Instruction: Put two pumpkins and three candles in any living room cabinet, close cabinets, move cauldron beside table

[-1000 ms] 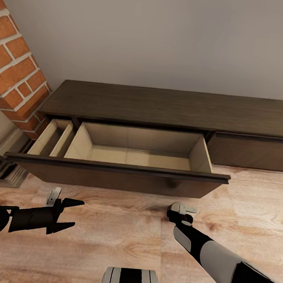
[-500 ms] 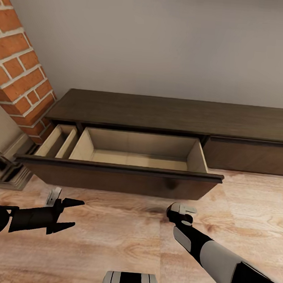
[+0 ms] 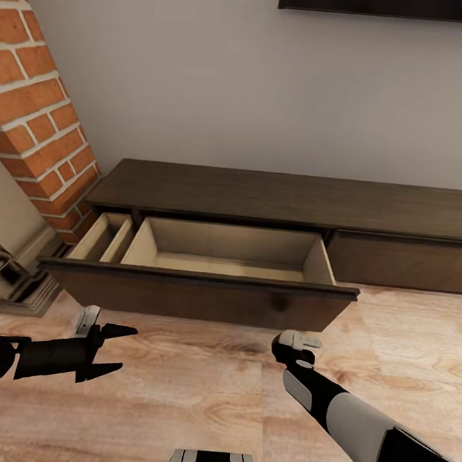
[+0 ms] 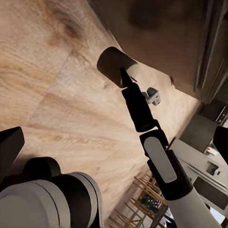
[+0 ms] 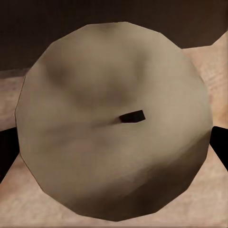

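The long dark brown cabinet (image 3: 282, 197) stands against the wall with its wide left drawer (image 3: 198, 298) pulled out. The drawer's pale beige interior (image 3: 229, 248) holds nothing that I can see. My right gripper (image 3: 295, 347) hovers over the floor in front of the drawer, shut on a beige-grey candle (image 5: 114, 118) whose flat top and wick dot face the right wrist camera. The left wrist view shows that candle (image 4: 116, 66) at the end of my right arm. My left gripper (image 3: 126, 350) stands open and empty, low at the left. Pumpkins, cauldron and table are out of view.
A brick column (image 3: 39, 105) and a shiny metal fireplace edge (image 3: 5, 276) stand left of the cabinet. A dark screen's lower edge (image 3: 388, 4) hangs on the wall above. A closed drawer front (image 3: 402, 262) is at the right. Wood floor (image 3: 176, 393) lies between me and the drawer.
The camera has drawn back and tilted up, so the cabinet looks smaller and the dark screen edge has come into view. Both arms keep their pose.
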